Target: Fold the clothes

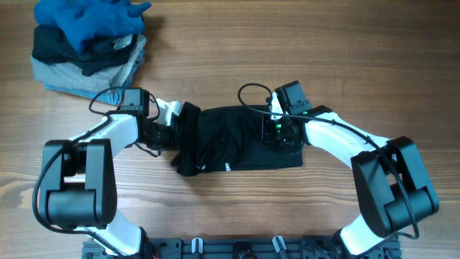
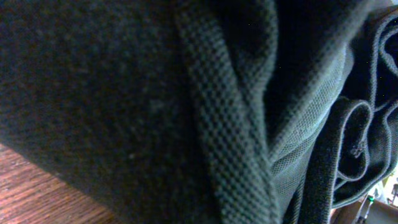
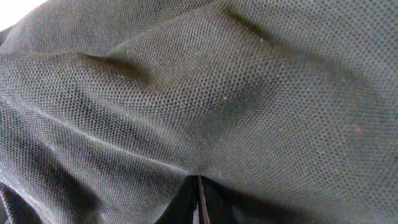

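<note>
Right claw [image 3: 199,198]: fingers pressed together with only a hairline between, black garment [image 1: 230,144] puckering into them, so probably clenched on a fold. Left claw [image 1: 171,128] is buried in the garment's left edge; its wrist view is all dark cloth, fingers hidden, can't tell if clenched or released. Garment lies rumpled mid-surface [image 1: 287,57], between both arms. Clothes pile [image 1: 86,43] in the far left corner, blue piece on top, well apart.

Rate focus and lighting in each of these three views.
Overhead: sharp and evenly lit, though the black garment shows few folds. Left wrist: too close, dim, left side soft, ribbed seam sharp. Right wrist: weave crisp, blown-out white corner top left.
</note>
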